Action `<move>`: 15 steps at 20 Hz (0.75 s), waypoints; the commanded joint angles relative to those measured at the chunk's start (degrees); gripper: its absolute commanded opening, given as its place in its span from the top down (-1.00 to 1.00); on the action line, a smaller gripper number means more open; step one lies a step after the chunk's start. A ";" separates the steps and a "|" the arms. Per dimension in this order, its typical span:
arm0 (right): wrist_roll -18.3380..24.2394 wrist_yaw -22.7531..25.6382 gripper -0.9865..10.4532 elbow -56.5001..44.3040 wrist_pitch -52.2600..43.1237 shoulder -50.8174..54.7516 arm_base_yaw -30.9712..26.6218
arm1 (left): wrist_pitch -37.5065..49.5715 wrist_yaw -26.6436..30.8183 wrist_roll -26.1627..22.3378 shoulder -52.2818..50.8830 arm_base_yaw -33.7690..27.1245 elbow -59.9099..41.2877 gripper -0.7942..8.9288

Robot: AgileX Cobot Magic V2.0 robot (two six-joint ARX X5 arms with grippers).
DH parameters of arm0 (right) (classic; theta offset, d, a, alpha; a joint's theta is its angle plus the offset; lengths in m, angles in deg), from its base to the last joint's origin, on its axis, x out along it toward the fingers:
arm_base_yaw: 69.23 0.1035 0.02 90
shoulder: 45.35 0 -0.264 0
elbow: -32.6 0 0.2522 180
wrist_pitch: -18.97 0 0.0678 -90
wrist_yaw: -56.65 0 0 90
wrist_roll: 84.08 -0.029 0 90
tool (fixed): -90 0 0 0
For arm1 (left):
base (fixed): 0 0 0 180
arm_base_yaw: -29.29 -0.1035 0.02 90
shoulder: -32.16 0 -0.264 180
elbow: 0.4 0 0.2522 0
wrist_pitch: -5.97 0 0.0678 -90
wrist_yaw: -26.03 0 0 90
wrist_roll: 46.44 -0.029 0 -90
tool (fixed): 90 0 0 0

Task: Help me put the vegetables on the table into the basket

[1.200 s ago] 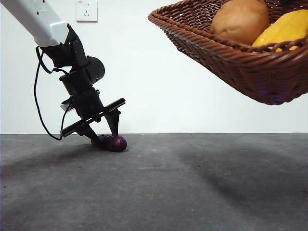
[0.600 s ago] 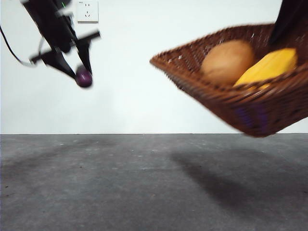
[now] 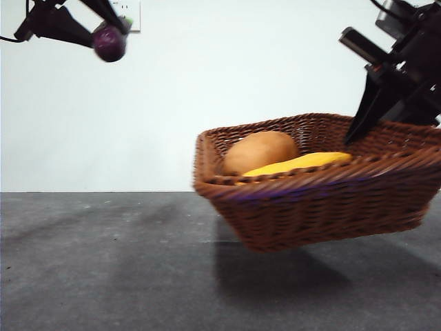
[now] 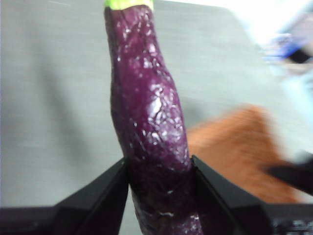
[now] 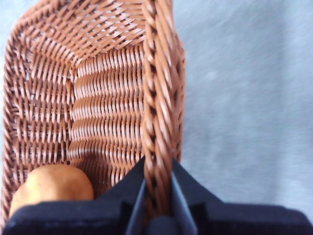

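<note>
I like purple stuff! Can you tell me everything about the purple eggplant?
The eggplant is long and thin, dark purple, with shiny, slightly wrinkled skin and a bright green stem at one end. It is up in the air, high above the table, off to the side of the basket, not in it. The left gripper is shut on it, one black jaw pressing each side. Nothing else touches it.

Dark brown woven wicker basket (image 3: 324, 200) hung tilted just above the dark grey desk (image 3: 103, 269), oval orange-brown potato (image 3: 260, 152) and yellow corn cob (image 3: 300, 163) inside; small dark purple eggplant (image 3: 109, 43) was airborne, well apart.
</note>
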 commanded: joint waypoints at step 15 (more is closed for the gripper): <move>-10.29 3.10 0.85 -1.51 -14.53 -8.02 12.39 | 21.64 4.61 25.05 4.28 26.67 -16.79 0.85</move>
